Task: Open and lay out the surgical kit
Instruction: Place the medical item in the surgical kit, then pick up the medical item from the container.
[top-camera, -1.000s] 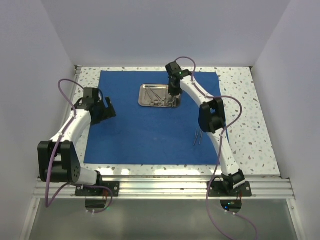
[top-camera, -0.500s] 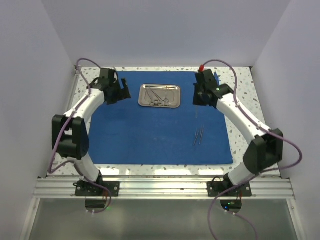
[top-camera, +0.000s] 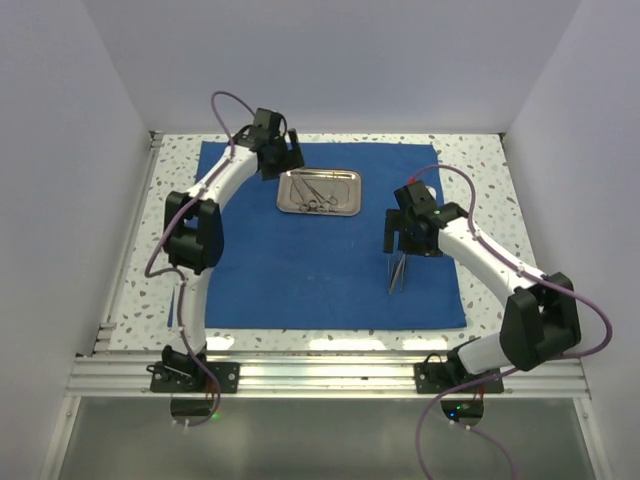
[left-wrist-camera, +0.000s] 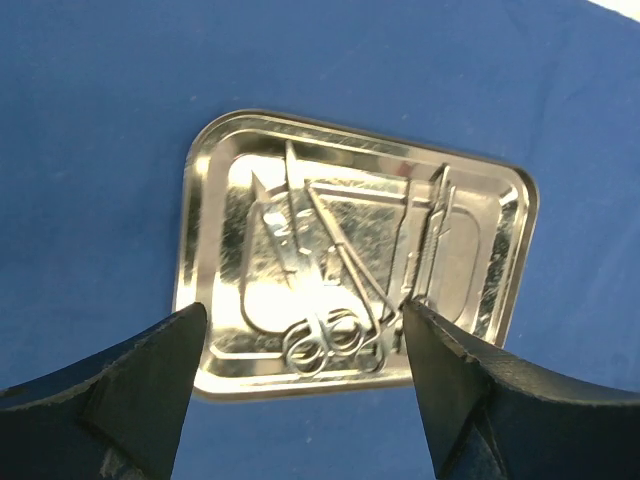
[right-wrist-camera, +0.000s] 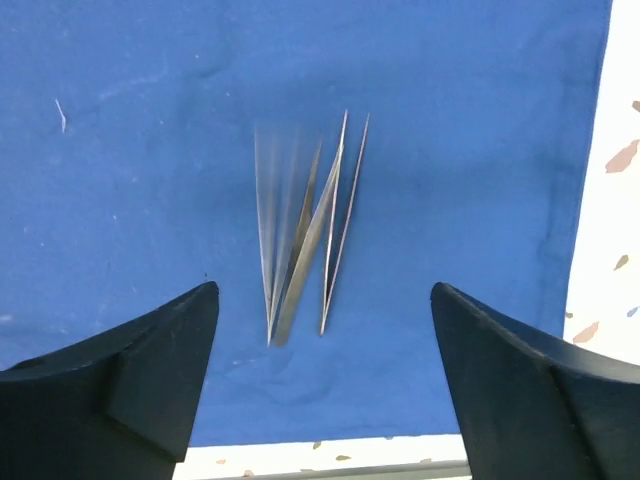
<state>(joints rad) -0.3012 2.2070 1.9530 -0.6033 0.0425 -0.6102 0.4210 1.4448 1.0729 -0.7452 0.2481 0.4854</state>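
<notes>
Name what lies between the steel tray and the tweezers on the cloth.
Only bare blue cloth separates the steel tray and the tweezers, as the top view shows.

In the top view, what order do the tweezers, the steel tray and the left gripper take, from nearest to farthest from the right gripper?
1. The tweezers: on the blue cloth, just on the near side of the right gripper.
2. The steel tray: farther back, to its left.
3. The left gripper: at the tray's far left corner, farthest.

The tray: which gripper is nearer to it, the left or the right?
Left. The left gripper hangs at the tray's far left corner; the right gripper is farther off, to its right, above the tweezers on the cloth.
</notes>
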